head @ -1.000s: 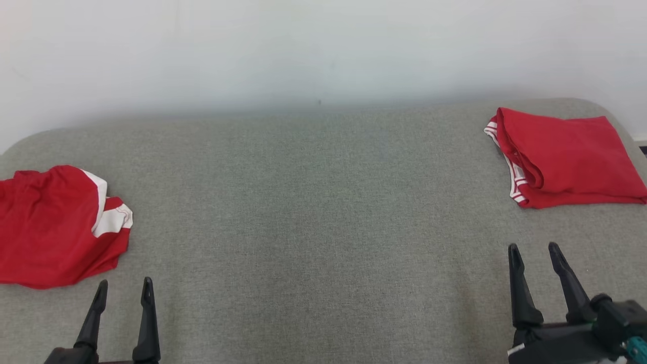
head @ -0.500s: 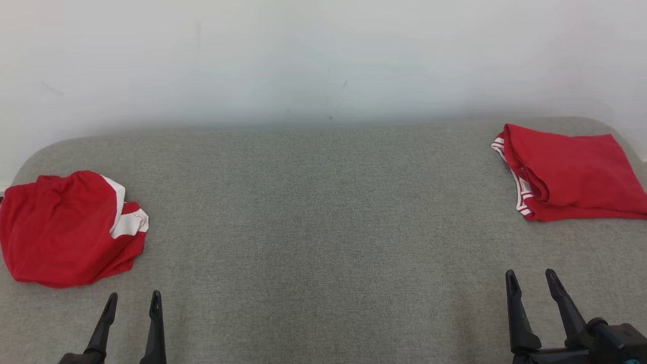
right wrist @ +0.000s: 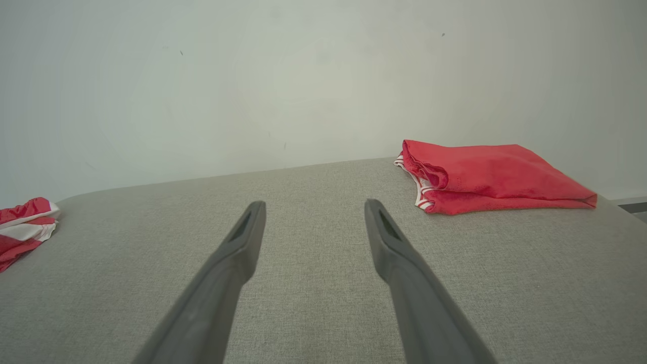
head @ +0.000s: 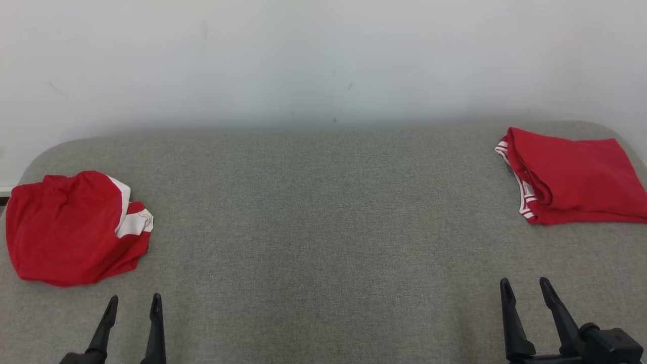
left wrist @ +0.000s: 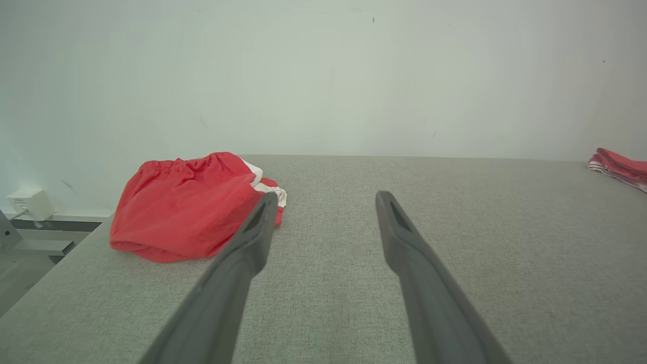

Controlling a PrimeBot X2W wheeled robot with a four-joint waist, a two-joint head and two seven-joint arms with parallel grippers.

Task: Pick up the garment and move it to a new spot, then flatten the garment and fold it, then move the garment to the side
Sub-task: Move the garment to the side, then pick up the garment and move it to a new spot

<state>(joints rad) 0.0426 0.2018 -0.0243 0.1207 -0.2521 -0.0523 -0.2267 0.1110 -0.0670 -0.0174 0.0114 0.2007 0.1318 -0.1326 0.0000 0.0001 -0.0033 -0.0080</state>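
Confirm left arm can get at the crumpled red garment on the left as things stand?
Probably yes. The left tool stands open just short of the crumpled red garment, with bare grey surface between and nothing in the way.

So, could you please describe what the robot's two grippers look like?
The left gripper and right gripper each have two long, slim, dark fingers tapering to pointed tips, with a narrow slot-shaped recess near each tip. A blocky black mount with a rounded knob sits behind the right one.
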